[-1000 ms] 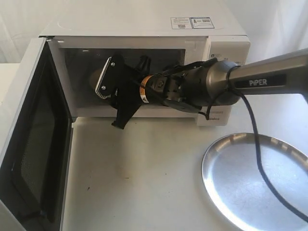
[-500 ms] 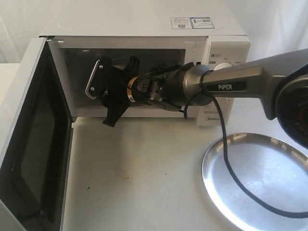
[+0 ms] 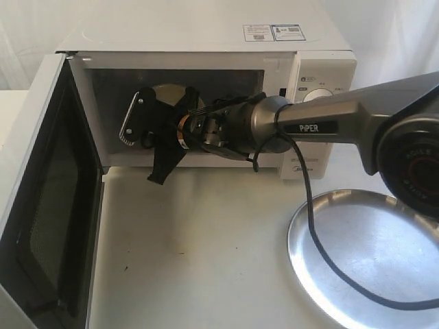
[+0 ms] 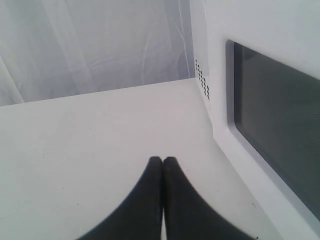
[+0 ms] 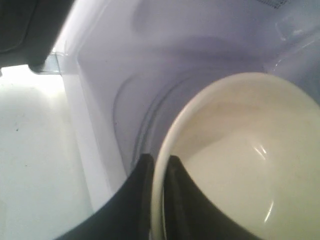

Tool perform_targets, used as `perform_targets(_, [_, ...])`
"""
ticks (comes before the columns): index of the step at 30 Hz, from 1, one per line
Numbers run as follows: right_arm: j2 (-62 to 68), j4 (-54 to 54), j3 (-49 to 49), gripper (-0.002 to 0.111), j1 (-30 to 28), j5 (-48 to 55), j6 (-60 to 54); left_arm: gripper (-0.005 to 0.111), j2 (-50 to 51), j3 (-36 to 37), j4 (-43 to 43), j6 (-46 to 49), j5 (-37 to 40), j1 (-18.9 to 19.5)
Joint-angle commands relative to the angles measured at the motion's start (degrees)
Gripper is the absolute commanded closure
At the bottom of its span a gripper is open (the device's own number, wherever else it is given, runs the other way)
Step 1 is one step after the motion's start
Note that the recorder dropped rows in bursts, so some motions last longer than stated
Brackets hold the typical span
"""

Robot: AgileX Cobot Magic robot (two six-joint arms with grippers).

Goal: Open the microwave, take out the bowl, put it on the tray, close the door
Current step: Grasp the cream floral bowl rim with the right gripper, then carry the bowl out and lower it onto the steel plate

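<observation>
The microwave (image 3: 206, 38) stands at the back of the white surface (image 3: 206, 240). Its door (image 3: 41, 199) is swung wide open at the left of the exterior view. The right arm reaches in through the opening from the right, and the bowl (image 5: 240, 165) sits inside the cavity, its plain cream inside facing the wrist camera. The right hand (image 5: 159, 162) straddles the bowl's near rim with one finger outside and one inside, pinching the rim between them.

The tray (image 3: 370, 267) lies on the surface in front of the microwave's knob side, well apart from the bowl. A black cable (image 3: 312, 226) droops from the arm across the tray.

The left hand (image 4: 162, 162) has its fingertips pressed together. It holds nothing and is over bare surface, near the door's outer face and dark window.
</observation>
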Motion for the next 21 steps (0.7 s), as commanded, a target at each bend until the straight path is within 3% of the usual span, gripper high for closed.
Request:
perform_targets(1, [-0.38,0.71,0.03,0.108,0.23,1.06,1.14,0.107,-0.12,-0.16,-0.44,0.00,-0.22,-0.07])
perform_targets(8, [-9.11,0.71,5.60,0.108,2.42,5.80,8.17,0.107,-0.12,-0.16,-0.44,0.00,-0.22,-0.07])
perform_targets(14, [-25.96,1.12,21.85,0.108,4.05,10.19,16.13,0.107,-0.12,-0.16,-0.44,0.00,-0.22,-0.07])
perform_targets(21, [-50.01,2.47,44.02,0.108,5.04,23.04,31.39,0.107,-0.12,-0.16,-0.44,0.00,-0.22,-0.07])
